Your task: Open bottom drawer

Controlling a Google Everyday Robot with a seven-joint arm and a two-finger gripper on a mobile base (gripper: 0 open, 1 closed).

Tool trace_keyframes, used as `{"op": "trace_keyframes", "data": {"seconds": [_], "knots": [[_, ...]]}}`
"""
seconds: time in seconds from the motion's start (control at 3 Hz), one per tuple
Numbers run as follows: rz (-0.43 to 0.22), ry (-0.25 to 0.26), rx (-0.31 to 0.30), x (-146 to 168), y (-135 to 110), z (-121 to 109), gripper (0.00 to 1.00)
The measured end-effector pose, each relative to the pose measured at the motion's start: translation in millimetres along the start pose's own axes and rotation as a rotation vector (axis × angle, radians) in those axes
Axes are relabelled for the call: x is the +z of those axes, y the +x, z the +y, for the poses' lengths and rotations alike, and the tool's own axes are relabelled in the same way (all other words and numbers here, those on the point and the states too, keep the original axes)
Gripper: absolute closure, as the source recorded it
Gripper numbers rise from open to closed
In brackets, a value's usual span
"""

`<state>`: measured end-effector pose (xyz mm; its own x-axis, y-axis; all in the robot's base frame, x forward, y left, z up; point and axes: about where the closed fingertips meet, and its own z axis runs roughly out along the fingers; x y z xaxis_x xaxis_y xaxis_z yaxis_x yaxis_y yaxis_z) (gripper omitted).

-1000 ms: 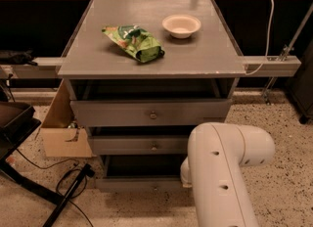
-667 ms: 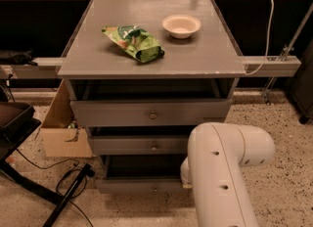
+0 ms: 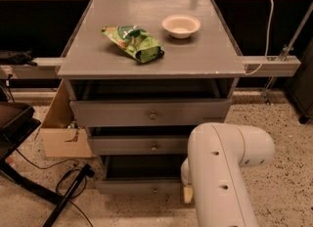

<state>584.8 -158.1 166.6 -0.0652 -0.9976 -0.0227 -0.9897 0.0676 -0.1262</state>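
Note:
The grey cabinet [image 3: 151, 55] has three drawers, each front standing a little out from the frame. The bottom drawer [image 3: 132, 186] is the lowest, a shallow grey front with a small round knob [image 3: 154, 190] and a dark gap above it. The middle drawer [image 3: 142, 146] and the taller top drawer [image 3: 146, 113] are above it. My white arm [image 3: 222, 172] fills the lower right, next to the bottom drawer's right end. My gripper is mostly hidden behind that arm link, and only a bit shows at its left edge.
A green snack bag [image 3: 134, 42] and a beige bowl [image 3: 181, 26] lie on the cabinet top. An open cardboard box [image 3: 61, 133] stands left of the cabinet. A black stand and cables [image 3: 63, 192] lie on the speckled floor at the left.

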Motion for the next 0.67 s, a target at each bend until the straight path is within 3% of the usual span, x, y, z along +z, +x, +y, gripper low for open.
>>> {"op": "trace_keyframes", "data": {"seconds": [0.33, 0.67], "knots": [[0.000, 0.000, 0.000, 0, 0, 0, 0.00], [0.018, -0.065, 0.028, 5, 6, 18, 0.18]]}}
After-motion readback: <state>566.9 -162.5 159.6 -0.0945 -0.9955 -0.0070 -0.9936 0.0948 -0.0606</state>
